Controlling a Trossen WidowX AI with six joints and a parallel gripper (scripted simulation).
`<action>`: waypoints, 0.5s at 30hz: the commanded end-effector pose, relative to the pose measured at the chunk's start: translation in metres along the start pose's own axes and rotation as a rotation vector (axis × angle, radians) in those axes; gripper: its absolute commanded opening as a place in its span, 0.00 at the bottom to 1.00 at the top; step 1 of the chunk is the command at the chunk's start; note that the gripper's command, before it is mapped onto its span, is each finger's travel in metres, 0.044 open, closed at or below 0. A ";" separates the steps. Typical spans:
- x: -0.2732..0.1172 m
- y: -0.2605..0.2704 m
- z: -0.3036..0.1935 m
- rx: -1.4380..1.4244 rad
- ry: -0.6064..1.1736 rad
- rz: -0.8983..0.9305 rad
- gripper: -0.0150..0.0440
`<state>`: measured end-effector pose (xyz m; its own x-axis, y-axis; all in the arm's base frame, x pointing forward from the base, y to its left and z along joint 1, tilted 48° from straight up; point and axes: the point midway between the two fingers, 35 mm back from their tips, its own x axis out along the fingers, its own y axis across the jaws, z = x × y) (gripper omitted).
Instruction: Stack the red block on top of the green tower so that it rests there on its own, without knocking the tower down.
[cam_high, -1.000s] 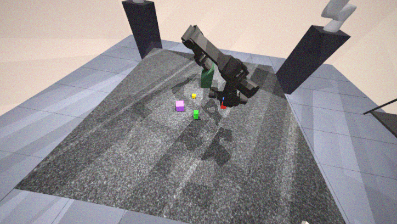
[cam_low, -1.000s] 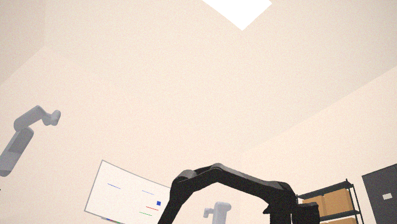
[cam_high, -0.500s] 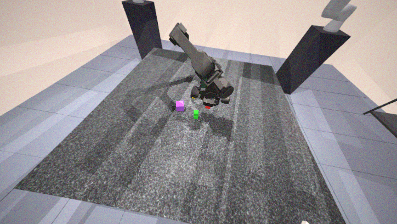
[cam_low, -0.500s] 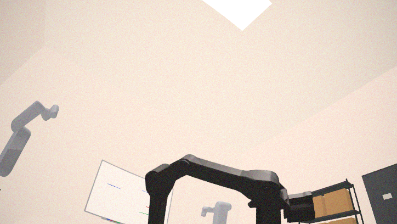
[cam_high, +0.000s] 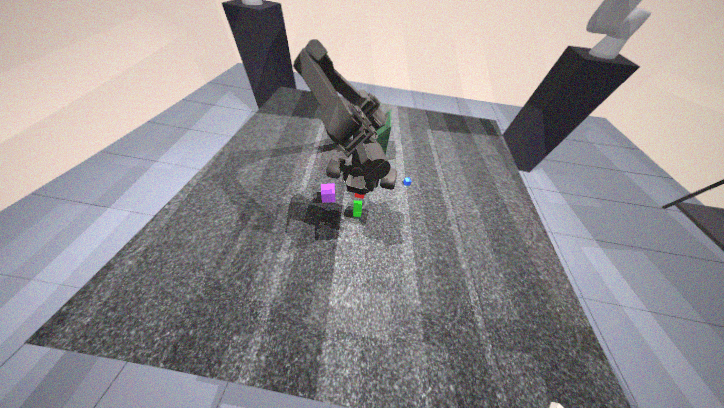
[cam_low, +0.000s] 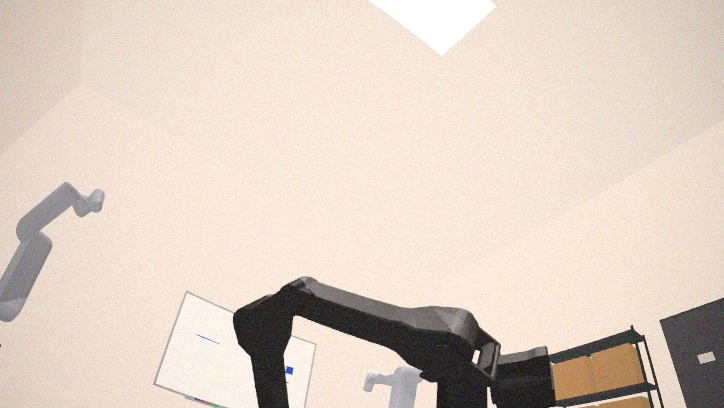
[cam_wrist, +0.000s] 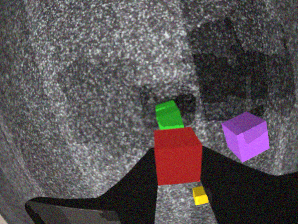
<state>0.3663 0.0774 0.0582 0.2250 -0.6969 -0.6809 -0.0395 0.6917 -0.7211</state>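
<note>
Wrist view: matte red cube (cam_wrist: 177, 156) between dark fingers, above speckled mat (cam_wrist: 87, 63).

Red block (cam_wrist: 177, 156), green tower (cam_wrist: 169, 116)

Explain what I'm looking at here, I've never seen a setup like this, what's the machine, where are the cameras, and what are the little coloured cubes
The dark machine is a robot arm with six joints, ending in a gripper whose two fingers pinch things. There are three cameras. One looks down from above on the speckled grey mat. One sits low to the side and mostly sees the arm against the wall. One rides on the wrist, looking down past the fingers.

On the mat stand a green block, a purple block beside it, a small blue ball, and a small yellow block seen only from the wrist.

The gripper is shut on a red block, held just above the green one; the aim is to set it on top.
</note>
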 end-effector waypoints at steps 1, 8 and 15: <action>0.018 -0.002 -0.003 -0.008 0.007 -0.009 0.25; 0.034 -0.002 -0.003 -0.008 0.006 -0.010 0.25; 0.054 -0.003 -0.004 -0.008 0.006 -0.011 0.25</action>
<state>0.3748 0.0394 0.0262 0.2168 -0.7023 -0.6781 -0.0384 0.6879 -0.7248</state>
